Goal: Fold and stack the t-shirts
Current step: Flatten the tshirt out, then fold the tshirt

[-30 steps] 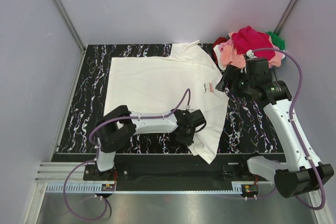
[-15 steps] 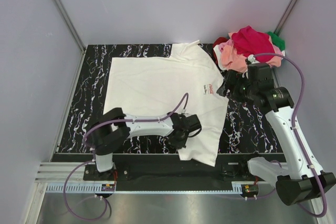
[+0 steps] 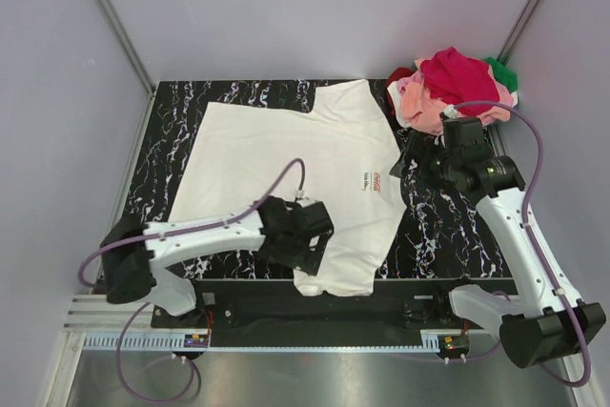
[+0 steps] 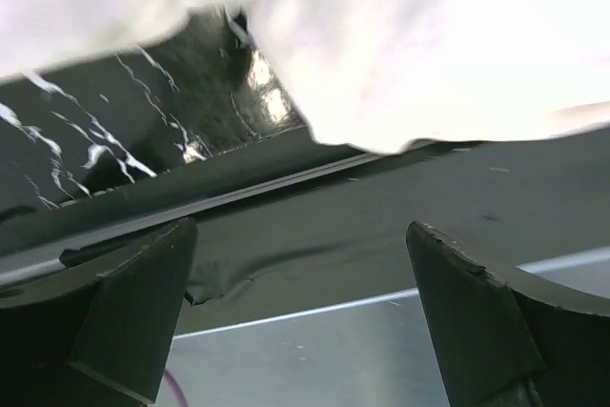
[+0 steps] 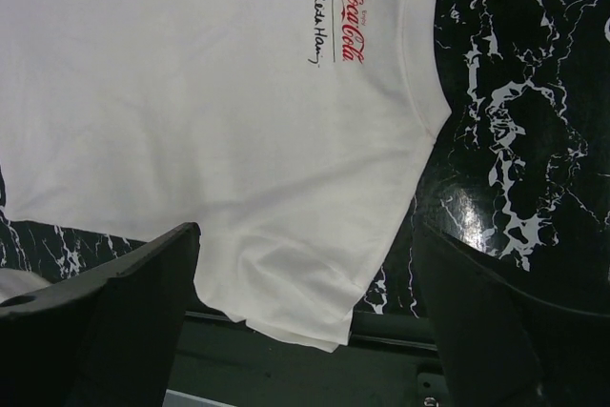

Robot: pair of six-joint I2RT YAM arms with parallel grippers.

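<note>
A white t-shirt [image 3: 286, 154] with a small red logo [image 3: 378, 178] lies spread on the black marbled table [image 3: 448, 226]. Its near right corner [image 3: 334, 278] hangs over the front edge. My left gripper [image 3: 307, 253] sits low at that hem. In the left wrist view this gripper [image 4: 305, 331] is open and empty, with white cloth [image 4: 429, 35] above it. My right gripper [image 3: 417, 154] hovers over the shirt's right edge. The right wrist view shows it [image 5: 305, 331] open above the white cloth [image 5: 238, 121] and the logo [image 5: 351, 37]. Pink [image 3: 419, 102], magenta [image 3: 457, 73], dark red [image 3: 398, 76] and green [image 3: 502, 71] t-shirts are heaped at the back right.
Grey walls enclose the table on three sides. A dark ledge and metal rail [image 3: 286, 335] run along the front, below the table edge [image 4: 238, 193]. The right arm's cable [image 3: 534, 140] loops beside the heap.
My left gripper was shut on the shirt's near edge and has opened and let go, shifting left. The shirt slid left and lies flatter. The right gripper stayed open, drifting slightly.
</note>
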